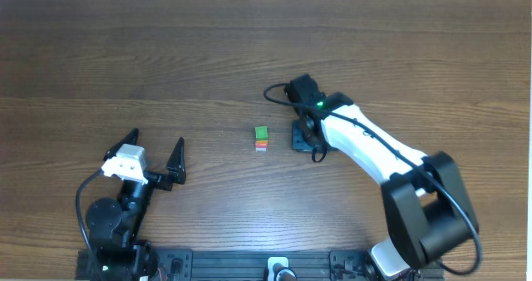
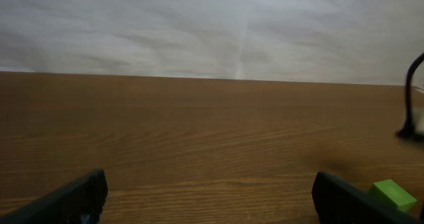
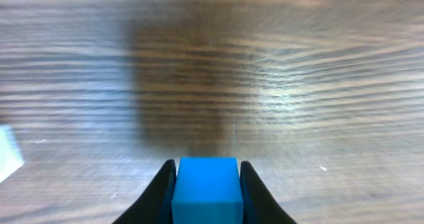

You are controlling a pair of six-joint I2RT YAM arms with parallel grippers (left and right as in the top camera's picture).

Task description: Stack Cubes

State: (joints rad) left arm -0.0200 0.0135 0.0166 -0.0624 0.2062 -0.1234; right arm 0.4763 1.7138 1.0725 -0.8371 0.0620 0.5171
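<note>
Within right gripper (image 3: 207, 166), blue cube (image 3: 206, 189), partly cropped

Five cubes can be counted: one green cube (image 1: 262, 132), one orange, one red and one whitish cube, of which only slivers show under the green one, and one blue cube (image 3: 205, 192) between the fingers of the right hand (image 3: 207, 164). That small pile holds four of them. There are two arms, the left arm (image 1: 126, 204) and the right arm (image 1: 366, 144), and so two hands, the left hand (image 1: 157, 137) and the right. Each hand has two black fingers, four in all. One wooden table (image 1: 125, 48) carries all of it.
</note>
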